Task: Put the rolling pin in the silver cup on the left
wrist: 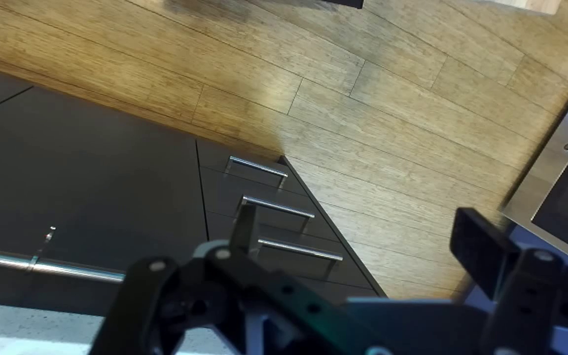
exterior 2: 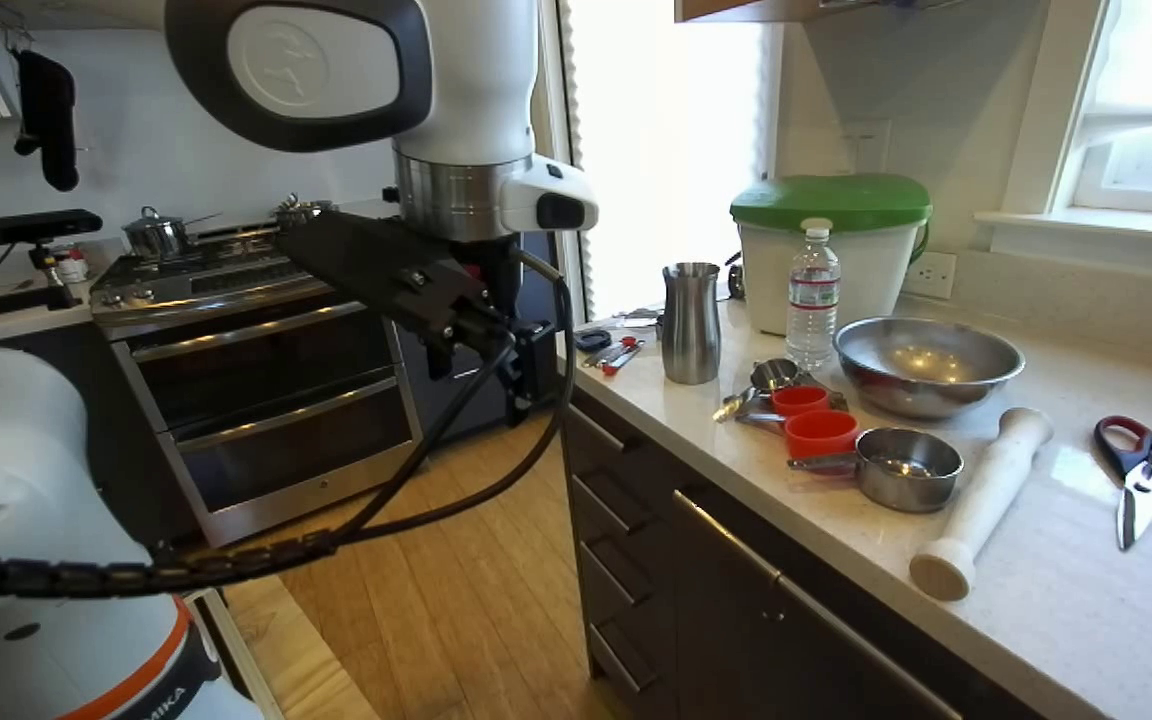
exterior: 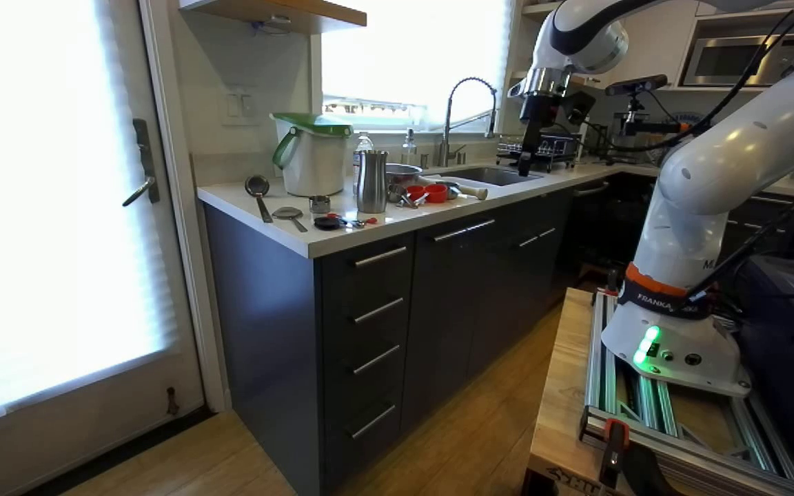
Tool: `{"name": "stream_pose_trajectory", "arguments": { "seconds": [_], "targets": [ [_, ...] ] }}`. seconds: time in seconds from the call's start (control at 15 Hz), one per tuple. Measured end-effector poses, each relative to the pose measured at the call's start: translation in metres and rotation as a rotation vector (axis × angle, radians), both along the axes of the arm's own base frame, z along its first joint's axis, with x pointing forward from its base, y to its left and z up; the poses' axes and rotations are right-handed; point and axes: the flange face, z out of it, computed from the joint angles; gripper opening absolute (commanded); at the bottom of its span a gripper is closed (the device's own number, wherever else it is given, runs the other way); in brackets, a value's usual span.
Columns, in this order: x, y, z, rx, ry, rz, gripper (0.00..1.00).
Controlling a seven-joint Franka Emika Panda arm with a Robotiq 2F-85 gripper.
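The pale rolling pin (exterior 2: 982,495) lies on the counter near its front edge. It also shows in an exterior view (exterior: 473,192), partly hidden. The silver cup (exterior: 371,182) stands upright near the counter's end and shows in an exterior view (exterior 2: 691,325); its inside is not visible. My gripper (wrist: 355,217) is open and empty in the wrist view, with its fingers wide apart over the floor and drawer fronts. In an exterior view the gripper (exterior 2: 518,395) hangs in front of the counter, apart from the pin and the cup.
Red measuring cups (exterior 2: 821,432), a steel measuring cup (exterior 2: 908,468), a steel bowl (exterior 2: 926,365), a bottle (exterior 2: 813,310) and scissors (exterior 2: 1146,470) surround the pin and cup. A green-lidded bin (exterior: 313,162) stands behind. The counter edge (exterior: 383,233) drops to drawers with protruding handles.
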Motion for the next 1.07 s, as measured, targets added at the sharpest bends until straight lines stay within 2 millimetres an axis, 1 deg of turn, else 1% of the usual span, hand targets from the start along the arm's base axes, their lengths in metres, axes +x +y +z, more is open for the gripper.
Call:
{"name": "stream_pose_trajectory", "arguments": {
  "seconds": [0.53, 0.67, 0.87, 0.93, 1.07],
  "targets": [
    [0.0, 0.0, 0.0, 0.0, 0.0, 0.0, 1.0],
    [0.002, 0.002, 0.003, -0.005, -0.009, 0.001, 1.0],
    [0.017, 0.002, 0.016, -0.038, -0.064, -0.013, 1.0],
    [0.026, 0.001, 0.02, -0.057, -0.089, -0.02, 1.0],
    [0.043, -0.006, 0.02, -0.094, -0.122, -0.039, 1.0]
  ]
}}
